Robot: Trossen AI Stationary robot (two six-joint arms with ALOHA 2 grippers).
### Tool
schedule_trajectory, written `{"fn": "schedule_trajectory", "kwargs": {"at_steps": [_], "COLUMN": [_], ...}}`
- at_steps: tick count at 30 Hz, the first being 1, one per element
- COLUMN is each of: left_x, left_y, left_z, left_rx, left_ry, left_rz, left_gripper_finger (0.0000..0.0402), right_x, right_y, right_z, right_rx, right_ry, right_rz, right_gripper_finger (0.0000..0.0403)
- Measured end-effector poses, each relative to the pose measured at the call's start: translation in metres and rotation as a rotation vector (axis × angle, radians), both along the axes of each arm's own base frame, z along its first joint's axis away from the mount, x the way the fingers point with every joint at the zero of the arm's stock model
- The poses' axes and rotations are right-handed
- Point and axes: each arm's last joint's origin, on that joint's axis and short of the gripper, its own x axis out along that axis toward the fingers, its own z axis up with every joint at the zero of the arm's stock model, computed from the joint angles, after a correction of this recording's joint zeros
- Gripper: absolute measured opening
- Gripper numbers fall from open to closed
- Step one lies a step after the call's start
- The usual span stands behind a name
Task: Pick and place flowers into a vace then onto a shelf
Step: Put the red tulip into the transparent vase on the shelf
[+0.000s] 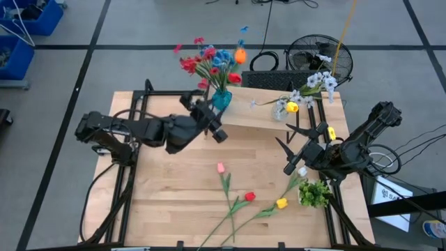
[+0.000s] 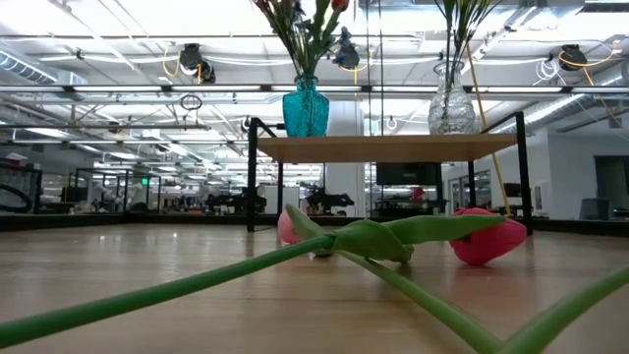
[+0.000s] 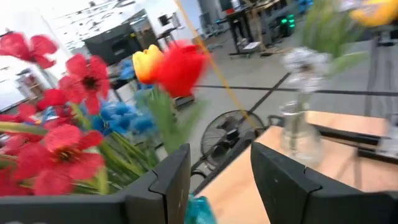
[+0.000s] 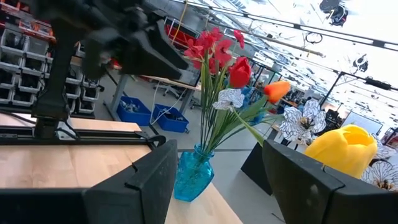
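the shelf [image 1: 261,111] is a low light-wood board on thin black legs, standing at the far edge of the table [image 1: 174,202] with its long axis running across the table's width

on the shelf's left end stands a teal glass vase [image 1: 221,99], upright, holding a bunch of flowers [image 1: 209,61] with red, blue and orange blossoms that fan upward and outward from its neck; on the shelf's right end a clear glass vase [image 1: 281,110] holds white and yellow flowers [image 1: 317,84], stems upright

four loose flowers lie flat on the table in front of the shelf, stems pointing toward the table's near edge and blossoms toward the shelf: a pink tulip [image 1: 221,168], a red tulip [image 1: 249,197], a yellow one [image 1: 281,203] and a white one, their stems crossing near the near edge; a bushy green clump [image 1: 315,192] lies beside the yellow one, off the shelf's right end

the left gripper [image 1: 209,120] hangs just in front of the teal vase at the shelf's left end, its fingers [image 3: 168,180] parted with the vase's rim showing between them, gripping nothing

the right gripper [image 1: 298,141] hovers in front of the shelf's right end, above the table, jaws spread wide and empty
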Motion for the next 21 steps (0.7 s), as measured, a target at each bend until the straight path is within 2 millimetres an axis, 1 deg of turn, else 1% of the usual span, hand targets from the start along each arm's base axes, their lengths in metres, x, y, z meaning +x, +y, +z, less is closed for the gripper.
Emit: {"fn": "schedule_trajectory", "kwargs": {"at_steps": [4,8,11,13,16,19,21], "left_x": [-0.002,-0.004,-0.006,-0.008,-0.009,-0.012,-0.013], "left_y": [-0.015,-0.028,-0.037,-0.043,-0.047,-0.048,-0.049], "left_z": [0.0,-0.004,-0.009,-0.014,-0.026,-0.04,-0.046], "left_rx": [-0.03,-0.129,-0.217,-0.309,-0.517,-0.697,-0.787], "left_ry": [-0.029,-0.081,-0.084,-0.079,-0.071,-0.037,-0.02], "left_rz": [-0.04,-0.096,-0.166,-0.221,-0.26,-0.223,-0.195], "left_gripper_finger": [0.0175,0.0175,0.0175,0.0175,0.0175,0.0175,0.0175], "right_x": [0.0,0.0,-0.001,0.0,0.001,0.005,0.009], "right_y": [0.0,0.0,0.002,0.007,0.012,0.013,0.01], "right_z": [0.0,0.0,-0.001,-0.004,-0.008,-0.016,-0.023], "right_rx": [-0.009,0.013,0.038,0.04,0.101,0.201,0.275], "right_ry": [0.007,-0.011,-0.03,-0.037,-0.075,-0.084,-0.072], "right_rz": [-0.001,0.003,0.028,0.112,0.261,0.343,0.383], "right_gripper_finger": [0.0228,0.0228,0.0228,0.0228,0.0228,0.0228,0.0228]}}
